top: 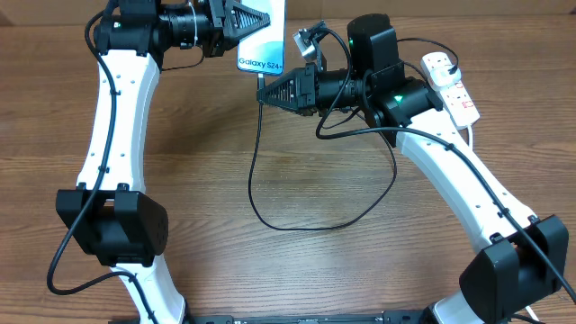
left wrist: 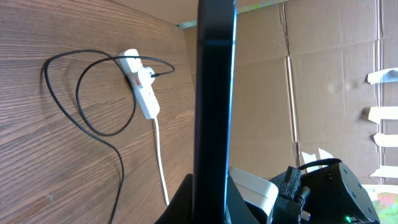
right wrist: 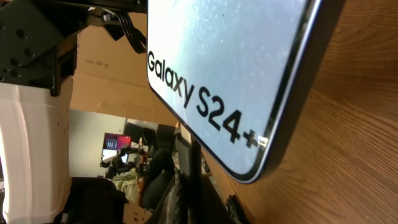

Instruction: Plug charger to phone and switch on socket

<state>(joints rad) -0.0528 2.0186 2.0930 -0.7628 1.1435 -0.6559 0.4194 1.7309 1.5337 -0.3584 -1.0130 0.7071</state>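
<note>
My left gripper (top: 241, 22) is shut on the phone (top: 263, 40) and holds it off the table at the far middle, its "Galaxy S24+" end toward the right arm. In the left wrist view the phone (left wrist: 214, 93) shows edge-on between the jaws (left wrist: 214, 202). My right gripper (top: 265, 92) is shut on the connector end of the charger (top: 255, 180), just below the phone's bottom edge. In the right wrist view the phone's screen (right wrist: 230, 56) fills the top, above the jaws (right wrist: 189, 193). The cable loops over the table to its plug (top: 447, 67) in the socket (top: 452, 88).
The socket (left wrist: 144, 93) lies at the far right of the wooden table, its white lead (left wrist: 160, 155) trailing off. Cardboard panels (left wrist: 311, 93) stand behind the table's far edge. Cable loops (left wrist: 81, 112) lie across the table's middle.
</note>
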